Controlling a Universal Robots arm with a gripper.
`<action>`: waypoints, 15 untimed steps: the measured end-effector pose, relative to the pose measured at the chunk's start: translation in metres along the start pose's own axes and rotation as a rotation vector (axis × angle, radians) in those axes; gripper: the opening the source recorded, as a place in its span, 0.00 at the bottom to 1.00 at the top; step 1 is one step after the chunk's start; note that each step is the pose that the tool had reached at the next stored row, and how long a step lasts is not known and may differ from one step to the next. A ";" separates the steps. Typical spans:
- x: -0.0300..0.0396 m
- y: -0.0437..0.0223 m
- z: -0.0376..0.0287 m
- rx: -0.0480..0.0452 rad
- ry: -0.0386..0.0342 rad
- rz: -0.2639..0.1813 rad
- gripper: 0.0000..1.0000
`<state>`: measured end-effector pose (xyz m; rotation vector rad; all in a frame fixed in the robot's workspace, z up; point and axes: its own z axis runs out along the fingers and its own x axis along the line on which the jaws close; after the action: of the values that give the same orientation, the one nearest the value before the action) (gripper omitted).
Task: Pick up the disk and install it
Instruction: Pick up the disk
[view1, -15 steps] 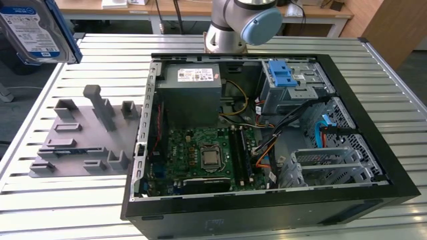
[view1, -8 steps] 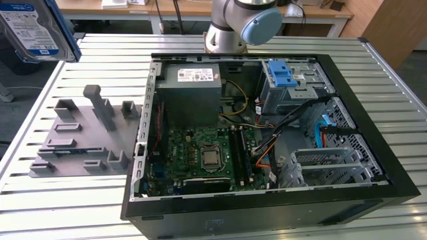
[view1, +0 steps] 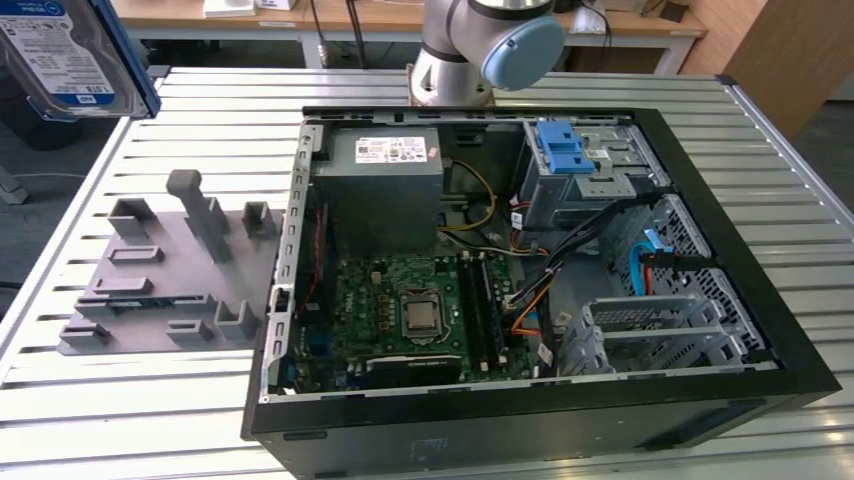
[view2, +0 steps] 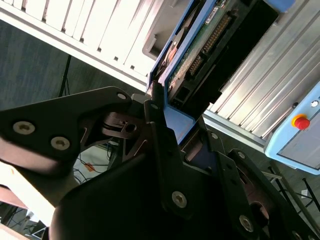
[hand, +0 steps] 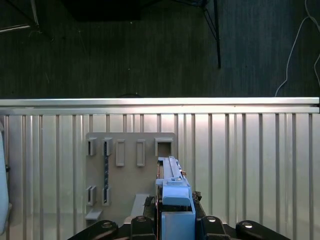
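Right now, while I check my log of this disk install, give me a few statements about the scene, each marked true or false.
1. The gripper is shut on the disk. True.
2. The disk sits in the drive cage. False: it is held up above the table, to the exterior view's left of the computer case.
3. A grey fixture lies on the table beside the computer case. True.
4. The computer case is closed. False: it lies open, with the motherboard showing.
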<state>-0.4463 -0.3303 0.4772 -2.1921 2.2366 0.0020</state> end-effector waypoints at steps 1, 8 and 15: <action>0.0000 0.0000 0.0000 0.0000 0.0000 0.000 0.36; 0.0000 0.0000 -0.0001 0.0000 0.0001 0.000 0.36; 0.0000 0.0000 -0.0001 0.0001 0.0001 0.000 0.36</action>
<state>-0.4463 -0.3303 0.4773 -2.1921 2.2366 0.0018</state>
